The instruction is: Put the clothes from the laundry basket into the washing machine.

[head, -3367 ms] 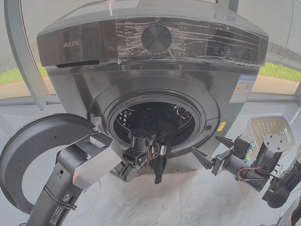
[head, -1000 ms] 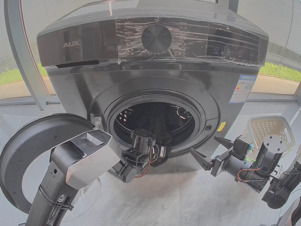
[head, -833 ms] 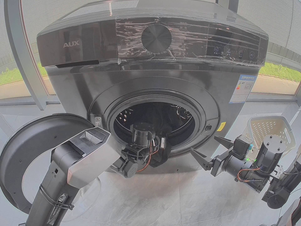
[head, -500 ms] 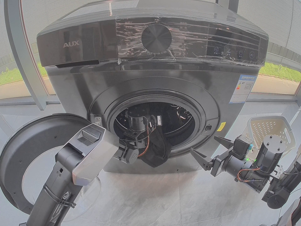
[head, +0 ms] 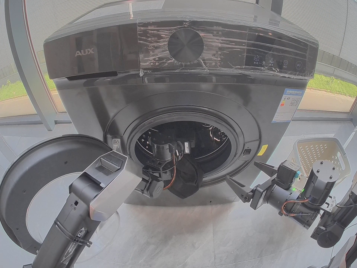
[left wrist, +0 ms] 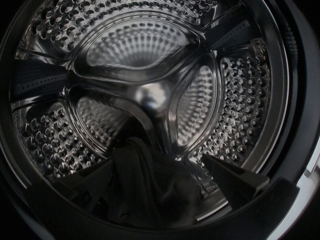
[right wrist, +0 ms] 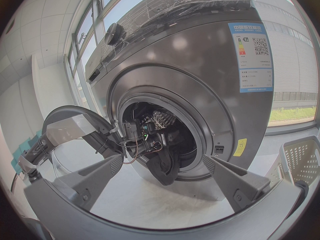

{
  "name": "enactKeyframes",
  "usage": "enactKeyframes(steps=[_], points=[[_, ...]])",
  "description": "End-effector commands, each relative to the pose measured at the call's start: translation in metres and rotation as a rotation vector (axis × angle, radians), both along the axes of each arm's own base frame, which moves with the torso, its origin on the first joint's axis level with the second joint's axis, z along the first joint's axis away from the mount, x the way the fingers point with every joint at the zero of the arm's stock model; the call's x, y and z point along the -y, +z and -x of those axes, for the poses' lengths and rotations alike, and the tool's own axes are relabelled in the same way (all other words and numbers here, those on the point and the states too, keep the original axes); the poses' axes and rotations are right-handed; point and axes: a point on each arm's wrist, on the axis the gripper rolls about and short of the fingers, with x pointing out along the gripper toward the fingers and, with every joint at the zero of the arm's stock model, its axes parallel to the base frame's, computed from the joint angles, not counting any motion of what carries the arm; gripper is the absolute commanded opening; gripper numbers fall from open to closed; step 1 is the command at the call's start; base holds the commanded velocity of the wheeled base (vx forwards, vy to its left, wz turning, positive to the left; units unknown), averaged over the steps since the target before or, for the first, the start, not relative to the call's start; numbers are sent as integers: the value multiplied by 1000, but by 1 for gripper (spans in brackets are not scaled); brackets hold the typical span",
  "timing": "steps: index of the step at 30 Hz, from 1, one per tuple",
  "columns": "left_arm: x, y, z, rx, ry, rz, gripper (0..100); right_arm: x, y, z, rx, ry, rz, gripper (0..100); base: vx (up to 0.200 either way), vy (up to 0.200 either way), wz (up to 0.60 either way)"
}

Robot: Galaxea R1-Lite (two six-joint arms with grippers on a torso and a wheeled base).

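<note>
Since the garment [head: 186, 177] is draped over the lower edge of the washer's [head: 178, 90] opening, part inside the drum [left wrist: 140, 50] and part hanging outside, the loading looks unfinished; the left gripper [left wrist: 156, 159] sits at that edge with fingers spread wide, the garment lying loose between them rather than pinched, probably so it can fall inward; the right gripper [head: 242, 170], also wide open and empty, waits off the washer's front right corner, near the basket [head: 316, 153].
</note>
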Motion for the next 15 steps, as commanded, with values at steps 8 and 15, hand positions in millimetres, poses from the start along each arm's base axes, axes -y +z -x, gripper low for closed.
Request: enactKeyframes(steps=[8,15], points=[[5,-24,69,-234,-199,-143,100,-1,0,1,1,8,1,100,0,0,0],[2,-36,79,-283,-244,-174,100,-3,3,-1,18,8,-12,100,0,0,0]])
